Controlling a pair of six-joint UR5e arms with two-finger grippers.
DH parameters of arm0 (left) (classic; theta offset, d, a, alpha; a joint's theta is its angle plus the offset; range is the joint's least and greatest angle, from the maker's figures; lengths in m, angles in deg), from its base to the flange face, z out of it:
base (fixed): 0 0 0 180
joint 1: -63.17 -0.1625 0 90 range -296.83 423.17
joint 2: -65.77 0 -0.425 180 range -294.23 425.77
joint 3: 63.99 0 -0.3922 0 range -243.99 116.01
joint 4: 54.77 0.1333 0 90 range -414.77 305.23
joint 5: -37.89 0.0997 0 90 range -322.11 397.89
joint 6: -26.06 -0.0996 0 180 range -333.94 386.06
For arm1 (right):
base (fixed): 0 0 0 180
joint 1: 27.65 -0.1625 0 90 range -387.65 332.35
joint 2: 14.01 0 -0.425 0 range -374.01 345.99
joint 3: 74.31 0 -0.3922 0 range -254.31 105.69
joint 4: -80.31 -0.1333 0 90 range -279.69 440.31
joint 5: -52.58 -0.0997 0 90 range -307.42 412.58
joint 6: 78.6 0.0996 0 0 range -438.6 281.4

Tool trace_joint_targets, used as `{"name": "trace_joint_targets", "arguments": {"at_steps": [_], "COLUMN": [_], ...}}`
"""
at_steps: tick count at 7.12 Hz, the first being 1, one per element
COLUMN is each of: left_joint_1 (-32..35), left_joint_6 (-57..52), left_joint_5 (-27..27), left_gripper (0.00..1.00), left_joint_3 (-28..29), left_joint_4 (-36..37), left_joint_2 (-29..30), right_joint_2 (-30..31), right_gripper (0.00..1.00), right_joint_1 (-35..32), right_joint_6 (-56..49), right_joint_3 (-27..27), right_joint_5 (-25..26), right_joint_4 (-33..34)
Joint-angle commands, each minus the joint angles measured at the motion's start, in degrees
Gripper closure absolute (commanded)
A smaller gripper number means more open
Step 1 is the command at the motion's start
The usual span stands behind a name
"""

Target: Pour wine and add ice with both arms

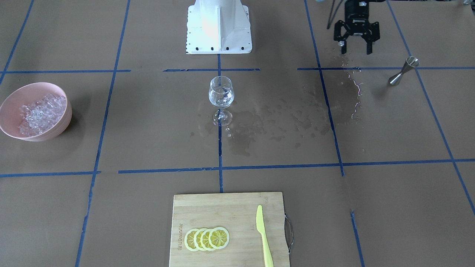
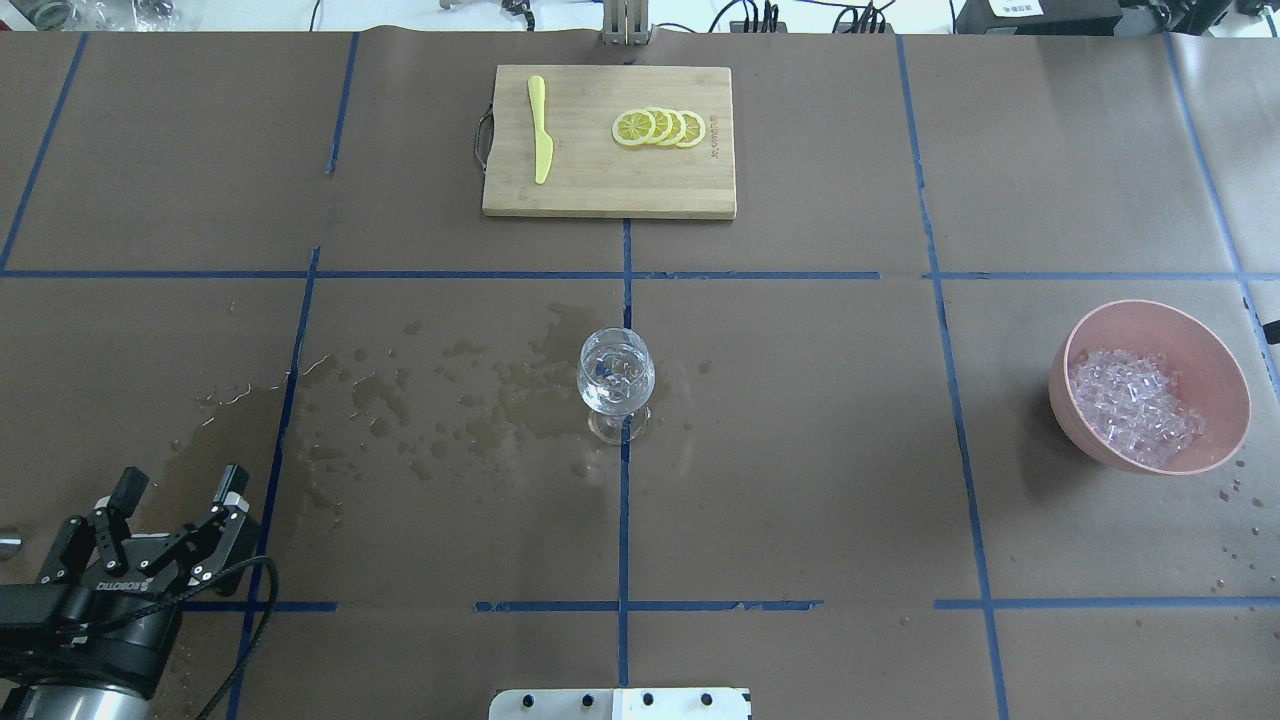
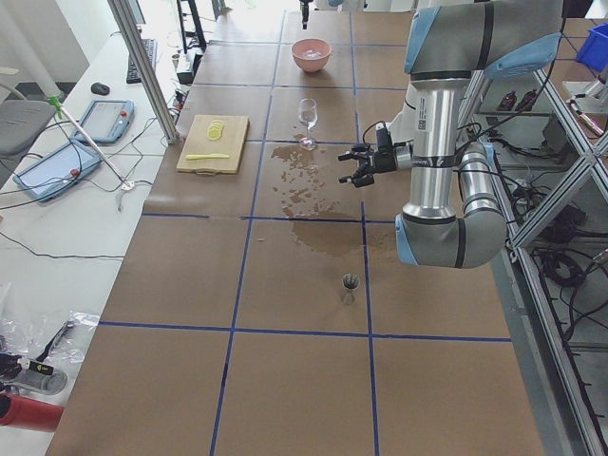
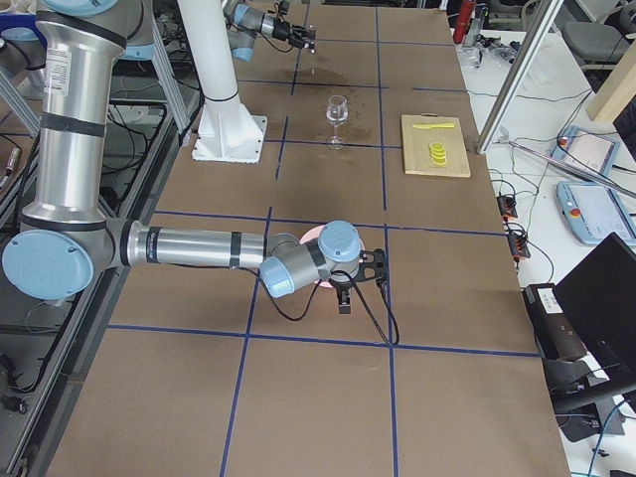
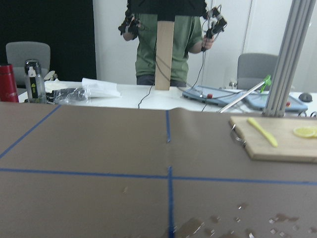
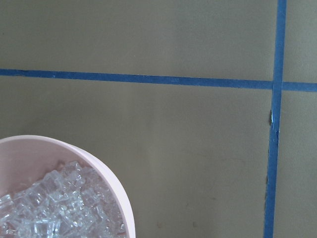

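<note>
Glassy and wet-looking, the ice [image 2: 1135, 408] is likely slippery, hard and light, and a cube is probably best pinched across two flat faces. The heap has no long axis. It fills the pink bowl [image 2: 1215, 350] right by the right gripper [image 4: 344, 300], and that gripper is spread. The stemmed glass [image 1: 221, 92], fragile, stands upright with its mouth up, well apart from both grippers. The left gripper [image 1: 356, 48] hangs spread and empty, with the upright jigger [image 1: 402, 72] near it.
</note>
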Motion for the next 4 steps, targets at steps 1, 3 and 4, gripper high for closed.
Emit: {"name": "trace_joint_targets", "arguments": {"at_steps": [1,3,4], "left_joint_1": [6.4,17.16,19.15], "left_joint_6": [-4.59,-4.77,-4.95], "left_joint_5": [-0.65,-0.74,-0.83], "left_gripper": [0.06,0.06,0.0], "left_joint_3": [-0.15,-0.24,-0.16], "left_joint_4": [1.83,13.25,16.13], "left_joint_2": [8.6,14.32,15.91], "right_joint_2": [0.0,-0.52,-0.87], "right_gripper": [0.0,0.0,0.0], "right_joint_1": [0.0,0.0,0.17], "right_joint_6": [0.03,-0.06,-0.06], "right_joint_3": [0.12,0.47,1.52], "right_joint_5": [0.0,0.09,0.0], "right_joint_4": [0.03,0.03,0.03]}}
